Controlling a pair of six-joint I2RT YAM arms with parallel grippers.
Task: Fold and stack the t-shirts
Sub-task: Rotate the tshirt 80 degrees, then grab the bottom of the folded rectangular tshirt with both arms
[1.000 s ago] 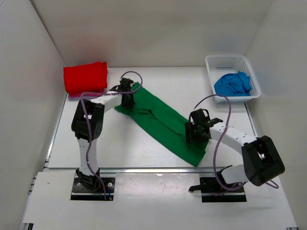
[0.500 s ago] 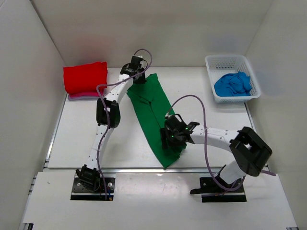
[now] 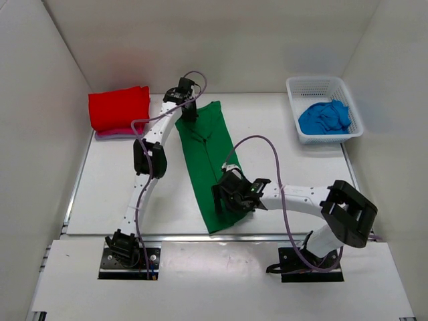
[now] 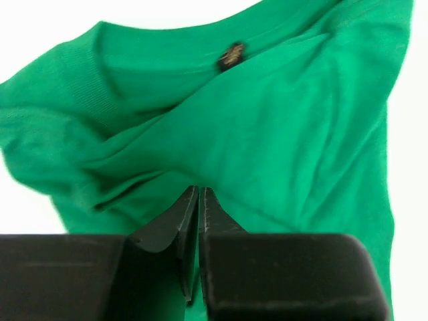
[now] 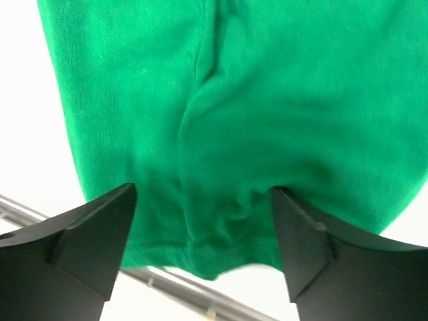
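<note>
The bright green t-shirt (image 3: 208,160) lies on the table as a long narrow strip, collar at the far end, hem near the front edge. My left gripper (image 3: 188,107) sits at the far left corner by the collar. In the left wrist view it (image 4: 199,190) is shut, with green cloth (image 4: 281,134) in the thin gap between its fingers. My right gripper (image 3: 231,198) hovers over the hem. In the right wrist view it (image 5: 204,194) is wide open, with the bunched green hem (image 5: 267,100) between its fingers. A folded red t-shirt (image 3: 119,108) lies on a pink one (image 3: 105,134) at the far left. The blue t-shirt (image 3: 324,117) is crumpled in the basket.
The white mesh basket (image 3: 314,83) stands at the far right. The table's front rail (image 5: 167,284) runs just beyond the hem. White walls enclose the left, back and right sides.
The green shirt has swung from a diagonal to nearly straight front-to-back. My left gripper carried the collar end toward the back; my right gripper moved left with the hem toward the front edge.
</note>
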